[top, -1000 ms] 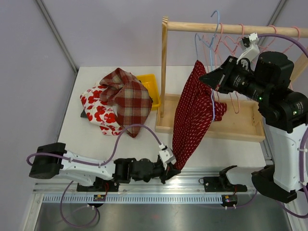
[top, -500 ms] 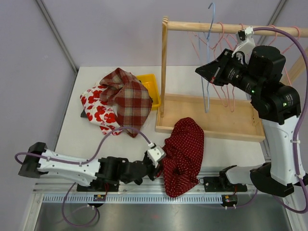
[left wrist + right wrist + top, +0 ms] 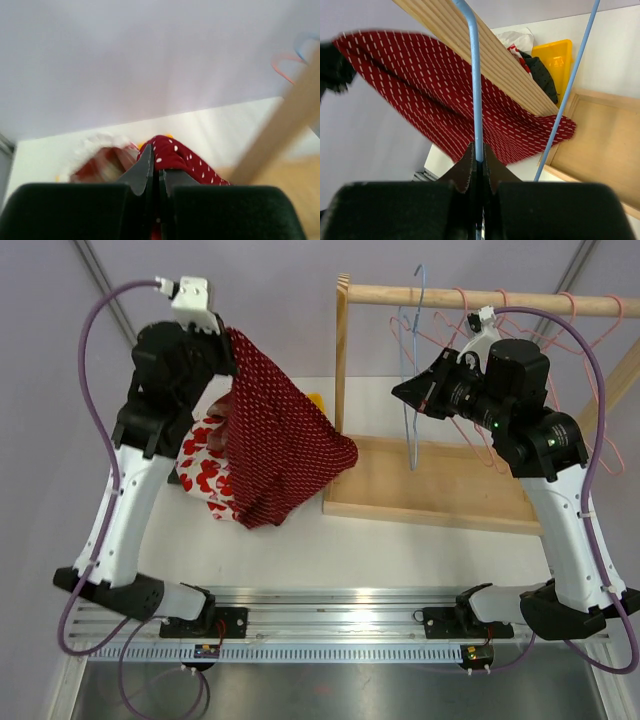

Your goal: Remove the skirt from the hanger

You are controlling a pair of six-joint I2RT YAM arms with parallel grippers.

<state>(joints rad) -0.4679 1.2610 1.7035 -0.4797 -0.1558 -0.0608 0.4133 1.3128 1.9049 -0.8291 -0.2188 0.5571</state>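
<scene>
The red white-dotted skirt [image 3: 280,440] hangs free of the hanger, high above the table's left side. My left gripper [image 3: 226,340] is shut on its top edge; the cloth shows between the fingertips in the left wrist view [image 3: 175,152]. My right gripper [image 3: 408,393] is shut on the bare blue wire hanger [image 3: 409,370] near the wooden rail [image 3: 480,302]. In the right wrist view the hanger's wire [image 3: 476,100] runs up from the closed jaws, with the skirt [image 3: 445,100] behind it.
A pile of plaid and red-heart clothes [image 3: 205,475] lies under the skirt, beside a yellow bin [image 3: 552,62]. The wooden rack's post [image 3: 342,370] and tray base [image 3: 450,490] stand centre right. Several pink hangers [image 3: 520,315] hang on the rail.
My left arm has swung up from the table's near edge to high at the left, carrying the skirt with it. My right gripper has shifted the blue hanger slightly left along the rail.
</scene>
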